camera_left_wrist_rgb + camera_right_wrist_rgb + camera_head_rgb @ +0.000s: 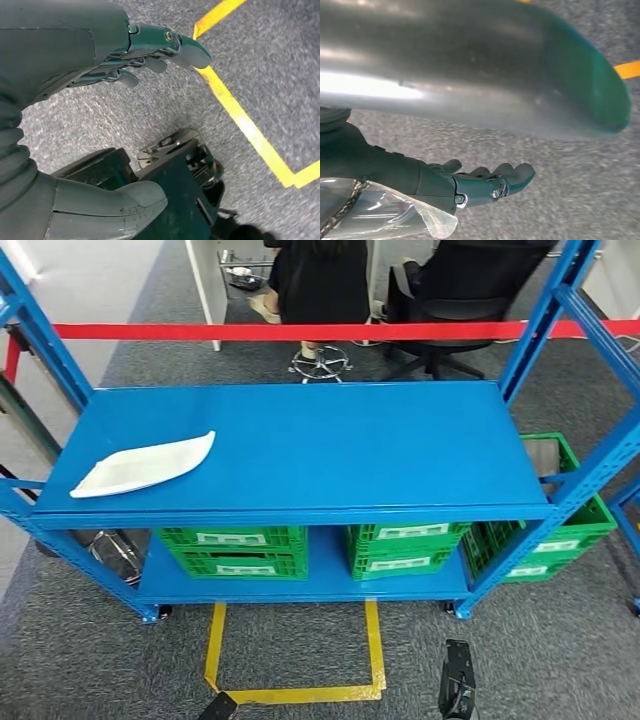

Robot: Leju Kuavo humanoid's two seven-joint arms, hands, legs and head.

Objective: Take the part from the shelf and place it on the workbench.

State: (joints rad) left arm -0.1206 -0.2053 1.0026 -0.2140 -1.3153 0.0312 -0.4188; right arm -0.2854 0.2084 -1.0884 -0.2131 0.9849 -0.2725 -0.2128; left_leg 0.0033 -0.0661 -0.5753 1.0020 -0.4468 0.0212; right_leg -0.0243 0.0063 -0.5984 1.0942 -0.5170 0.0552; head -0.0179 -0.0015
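The flat white leaf-shaped plastic part [145,466] lies on the blue metal shelf's [340,450] top board, toward its left end (no workbench visible). The left hand [113,125] and right hand [478,182] hang over grey carpet, fingers apart, holding nothing. Carrying it over remains.

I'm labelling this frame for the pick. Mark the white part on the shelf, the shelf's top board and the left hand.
white part [143,466], head view, middle of its flat upper face.
shelf top board [340,445], head view, bare blue surface near the centre.
left hand [94,115], left wrist view, between thumb and fingers.
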